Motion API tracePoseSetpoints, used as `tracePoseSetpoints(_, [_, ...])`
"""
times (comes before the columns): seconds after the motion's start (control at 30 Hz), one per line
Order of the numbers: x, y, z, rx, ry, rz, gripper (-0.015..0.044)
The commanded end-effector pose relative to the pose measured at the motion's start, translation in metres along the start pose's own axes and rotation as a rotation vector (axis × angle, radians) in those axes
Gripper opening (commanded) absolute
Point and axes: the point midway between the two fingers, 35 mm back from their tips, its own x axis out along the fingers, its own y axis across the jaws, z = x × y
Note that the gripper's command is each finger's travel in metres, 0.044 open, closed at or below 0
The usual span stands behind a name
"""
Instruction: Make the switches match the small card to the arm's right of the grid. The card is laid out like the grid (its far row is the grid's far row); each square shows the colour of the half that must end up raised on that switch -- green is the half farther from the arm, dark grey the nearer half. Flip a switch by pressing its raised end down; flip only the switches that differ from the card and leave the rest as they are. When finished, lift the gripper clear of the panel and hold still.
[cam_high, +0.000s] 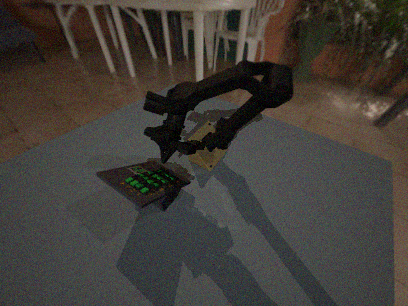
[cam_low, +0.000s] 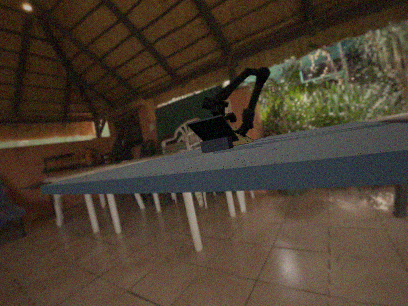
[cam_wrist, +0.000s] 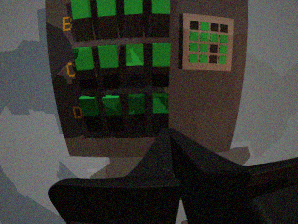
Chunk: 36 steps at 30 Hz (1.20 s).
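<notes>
Switch panel (cam_wrist: 113, 63), row letters in orange: B, C, D legible
Panel on blue table (cam_high: 300, 210); card (cam_wrist: 208, 42) beside grid; gripper (cam_wrist: 174, 163) fingers closed, empty, at near edge

high oblique, low sideways, claw-mounted downward

Blue table (cam_high: 310, 210), white legs visible in ext view. On it: dark grey switch panel (cam_high: 111, 176) w/ green rockers, sitting tilted on a block, near table centre; arm's tan base (cam_high: 206, 159) just beside it on the far side. Shadows of both fall across the top.
</notes>
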Motion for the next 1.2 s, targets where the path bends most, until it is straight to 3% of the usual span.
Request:
tracePoseSetpoints(0.0, [0.005,0.002,-0.003,0.013,0.002,0.008,0.0])
tracePoseSetpoints(1.17, [0.019,0.002,-0.003,0.013,0.001,0.008,0.0])
